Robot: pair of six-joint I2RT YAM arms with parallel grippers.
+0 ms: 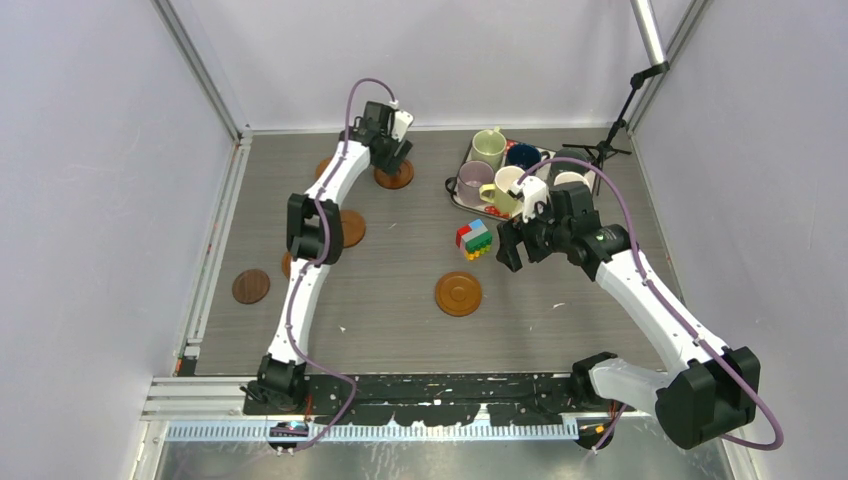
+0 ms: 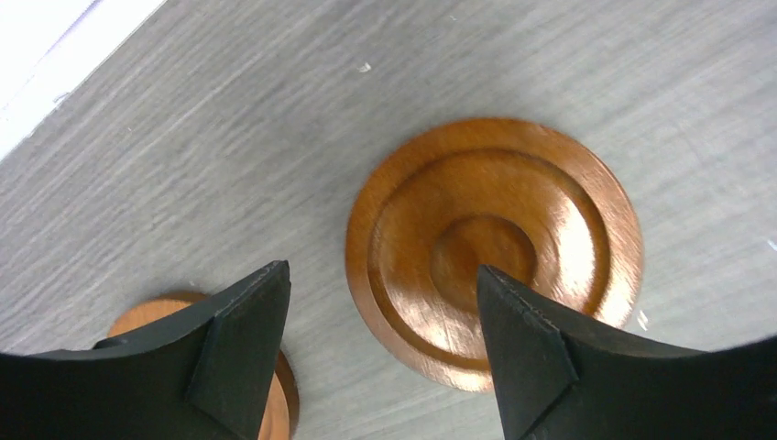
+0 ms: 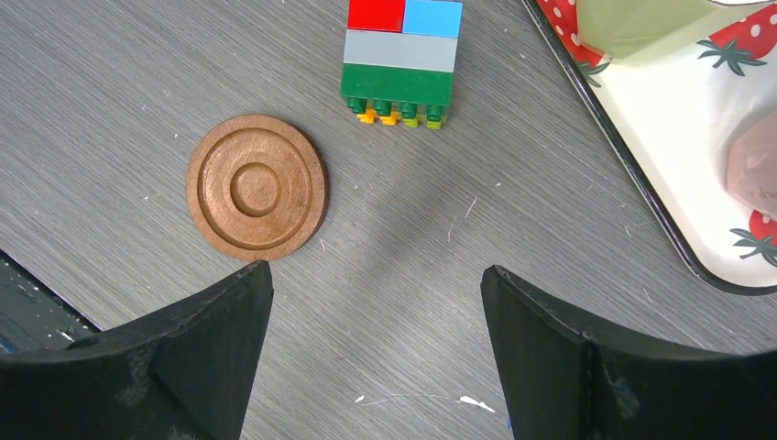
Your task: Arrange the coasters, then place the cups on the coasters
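The far coaster is lying flat on the worktop, close to its far edge and left of the middle, ringed face up. The left gripper is hanging right over it with its fingers spread and gripping nothing. The disc is sitting below the gap, shifted toward the right-hand finger in the wrist view, whose tip is covering part of the rim. Being round, it is offering no long axis, so by my reckoning any approach angle would serve. A second coaster is showing just beside it, not touching, mostly hidden under the other finger.

Farther out, a middle coaster is resting toward the near edge at about mid-width. It is lying ahead and to the left of the right gripper, whose fingers are standing wide apart and empty. The right arm is the nearer one to it. The block toy is standing beyond that coaster, apart from it.

The cups are crowding the tray by the far edge, right of the middle, none on a coaster yet; the right arm is nearer them too. A dark coaster is lying by the left edge, on the left arm's side.

No brand, label or writing is showing readably; the tray is carrying only a strawberry print.
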